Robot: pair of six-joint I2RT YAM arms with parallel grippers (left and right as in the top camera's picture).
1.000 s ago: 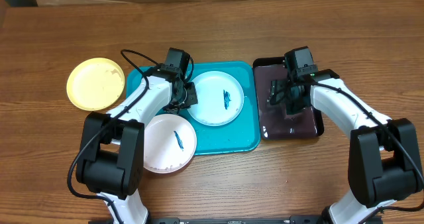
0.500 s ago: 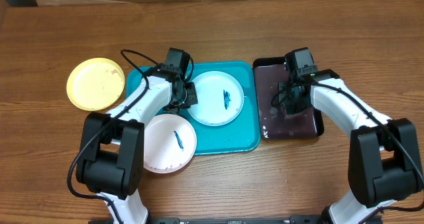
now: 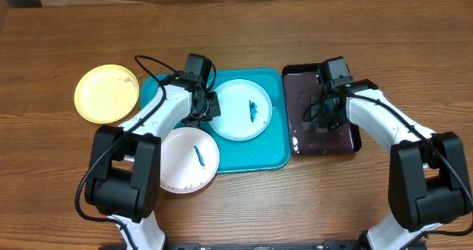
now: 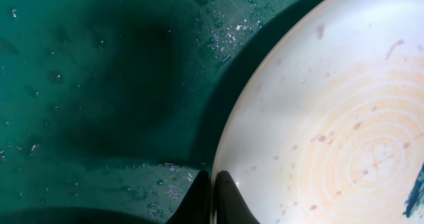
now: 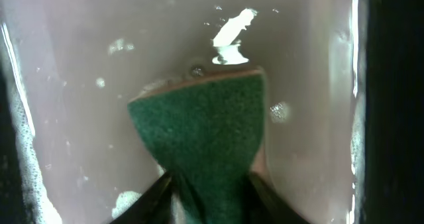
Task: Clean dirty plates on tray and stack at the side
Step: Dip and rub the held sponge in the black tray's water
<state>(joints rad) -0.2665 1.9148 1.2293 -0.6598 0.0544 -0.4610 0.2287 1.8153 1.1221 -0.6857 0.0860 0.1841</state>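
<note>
Right gripper (image 5: 209,184): clamped on green sponge (image 5: 199,128) in black tray (image 5: 73,65). Left gripper (image 4: 213,194): pinching white plate (image 3: 235,118) rim. Risk: wet sponge slipping free.

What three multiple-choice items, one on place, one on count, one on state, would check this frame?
1. The yellow plate lies: A on the table, left of the tray; B inside it; C lifted in the air.
2. Plates with a teal smear: A one; B two; C three.
3. The left tool is: A wide open; B out of view; C shut on the rim of a white plate.
A: overhead shows it on wood beside the tray. B: the two white plates are smeared, the yellow one is clean. C: the wrist view shows it pinching the rim.
</note>
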